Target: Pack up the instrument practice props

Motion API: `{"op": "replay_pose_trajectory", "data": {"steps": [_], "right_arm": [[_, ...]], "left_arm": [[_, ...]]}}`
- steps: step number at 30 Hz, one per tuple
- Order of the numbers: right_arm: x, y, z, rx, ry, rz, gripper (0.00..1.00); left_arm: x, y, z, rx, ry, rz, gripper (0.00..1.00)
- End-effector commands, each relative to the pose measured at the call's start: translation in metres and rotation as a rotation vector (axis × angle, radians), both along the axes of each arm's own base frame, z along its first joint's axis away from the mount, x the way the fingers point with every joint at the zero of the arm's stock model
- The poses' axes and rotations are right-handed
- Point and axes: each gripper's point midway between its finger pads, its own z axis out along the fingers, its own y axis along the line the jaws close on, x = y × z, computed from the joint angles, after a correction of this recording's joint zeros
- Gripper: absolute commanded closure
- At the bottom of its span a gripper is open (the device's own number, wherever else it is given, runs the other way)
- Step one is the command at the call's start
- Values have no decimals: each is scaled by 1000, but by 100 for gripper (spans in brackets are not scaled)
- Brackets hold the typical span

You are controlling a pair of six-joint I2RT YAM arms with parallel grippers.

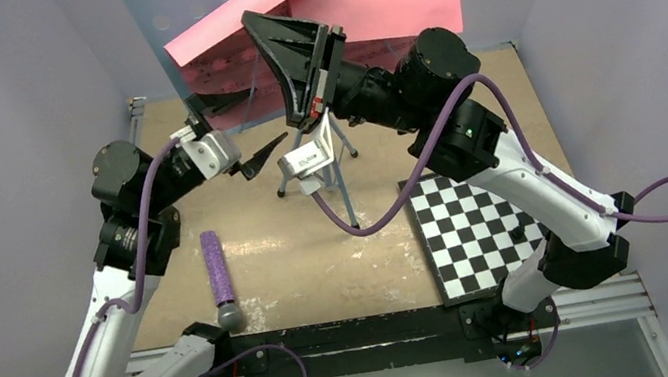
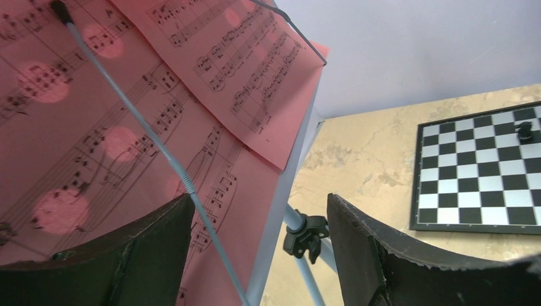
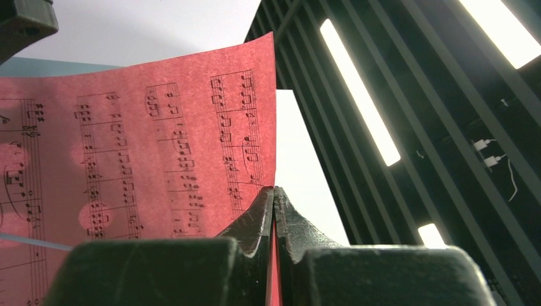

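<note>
Pink sheet-music page (image 3: 159, 146), clamped in the right gripper (image 3: 273, 204) jaws, might tear on the music stand (image 1: 144, 21) if yanked; left gripper (image 2: 258, 204) jaws apart.

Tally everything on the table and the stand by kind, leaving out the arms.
pink sheet-music pages: 2
music stand: 1
checkered board: 1
purple microphone: 1
black piece on the board: 1
Total: 6

White-link arms (image 1: 99, 327), black joints; looping purple cables (image 1: 357, 233); black jaws.
</note>
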Motion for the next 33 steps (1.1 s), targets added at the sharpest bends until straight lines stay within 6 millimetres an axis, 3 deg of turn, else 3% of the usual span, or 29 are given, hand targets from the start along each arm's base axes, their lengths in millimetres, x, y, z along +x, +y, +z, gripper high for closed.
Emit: {"op": "replay_pose_trajectory", "data": {"steps": [1,7,13,17,20,24,30,33], "right_arm": [[-3,-11,22,60,-23,-18,100],[-3,-9,28,73,-25,-10,100],[-3,-15,55,148,-38,-13,100],[-8,-19,75,194,-84,2,100],[-9,-25,88,229,-106,3,100],[-8,-24,91,238,-125,8,100],[-18,-38,112,294,-186,21,100],[-28,-51,124,331,-240,27,100]], "left_arm": [[-1,-12,14,-31,5,-62,21],[-2,-19,38,-65,-47,-108,22],[-19,-17,52,-86,-88,-139,26],[-31,-15,57,-81,-125,-165,34],[-36,-18,54,-61,-132,-193,40],[-33,-19,47,-49,-113,-194,43],[-28,-17,42,-46,-108,-163,44],[-26,-15,40,-47,-108,-145,38]]}}
